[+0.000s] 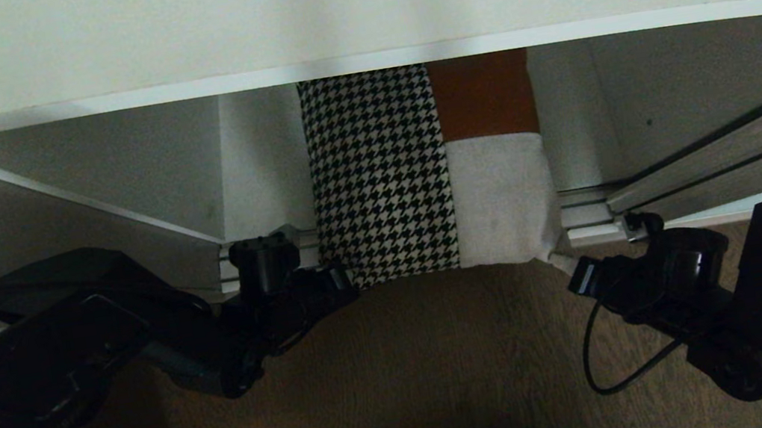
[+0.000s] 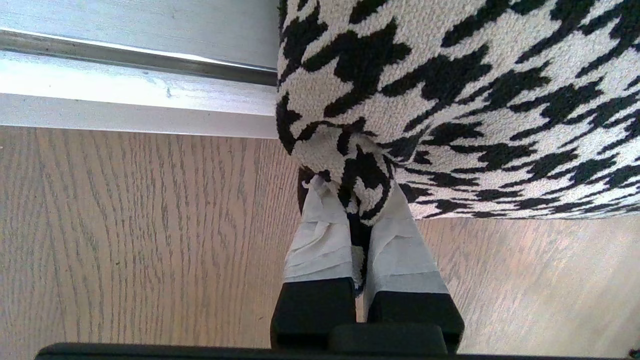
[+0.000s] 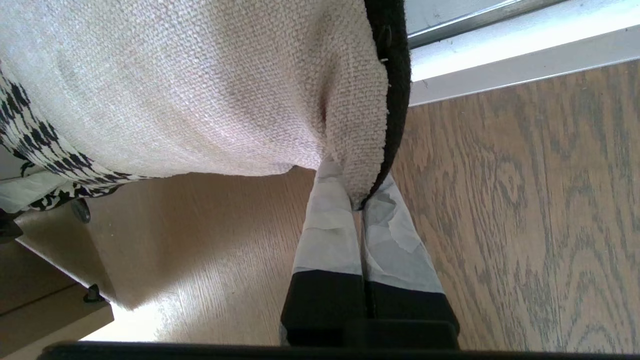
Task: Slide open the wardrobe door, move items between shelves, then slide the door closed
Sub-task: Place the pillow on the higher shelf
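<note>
Houndstooth cushion (image 1: 420,170), no legible writing

coarse woven cloth cushion (image 1: 427,169); matt white shelf (image 1: 350,7); grained wood floor (image 1: 450,370); ridged metal track (image 2: 125,85).

Wood-grain floor (image 1: 450,370), ridged floor track (image 1: 585,214)

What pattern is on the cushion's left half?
Black-and-white houndstooth on the cushion; clearest in the left wrist view.
</note>
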Controlling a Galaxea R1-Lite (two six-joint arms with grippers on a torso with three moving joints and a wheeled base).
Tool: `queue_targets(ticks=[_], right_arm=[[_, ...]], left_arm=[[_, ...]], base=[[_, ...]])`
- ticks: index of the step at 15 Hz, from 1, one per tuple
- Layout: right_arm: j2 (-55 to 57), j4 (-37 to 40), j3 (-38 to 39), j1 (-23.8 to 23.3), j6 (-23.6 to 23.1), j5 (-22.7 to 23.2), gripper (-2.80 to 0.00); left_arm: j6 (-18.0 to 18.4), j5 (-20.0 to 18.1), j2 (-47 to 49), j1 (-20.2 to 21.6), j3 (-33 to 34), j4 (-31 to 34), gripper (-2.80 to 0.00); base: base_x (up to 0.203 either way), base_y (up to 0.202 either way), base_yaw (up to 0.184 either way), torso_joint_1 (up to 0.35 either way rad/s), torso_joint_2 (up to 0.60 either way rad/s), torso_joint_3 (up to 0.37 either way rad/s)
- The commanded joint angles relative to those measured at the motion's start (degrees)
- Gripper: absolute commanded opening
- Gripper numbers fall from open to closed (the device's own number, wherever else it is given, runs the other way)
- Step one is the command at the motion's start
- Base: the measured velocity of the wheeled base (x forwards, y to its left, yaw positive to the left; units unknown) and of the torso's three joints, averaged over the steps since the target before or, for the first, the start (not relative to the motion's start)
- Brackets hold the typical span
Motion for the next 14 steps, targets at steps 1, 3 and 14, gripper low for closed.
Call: queue_targets(ticks=[1,3,14], right_arm=[[0.07,-0.48,0.44,0.03,0.10,0.18,-2.80],[-0.95,-0.48,1.74,0.07,0.09,0.69,-2.80],[-10.76,-0.48,11.80,0.88,0.53,7.59,-2.80]], left_arm=[[-0.17,-0.05,0.29,-0.02,0.28,-0.41,-2.80],[-0.17,0.01,-0.43,-0.02,0.10,-0.48,-2.80],[-3.51,5.22,-6.41,-1.16,3.58,-0.82,-2.80]], base=[[0.000,0.000,0.000,0.000,0.00,0.000],[0.000,0.000,0.000,0.000,0.00,0.000],[0.000,0.000,0.000,0.000,0.00,0.000]])
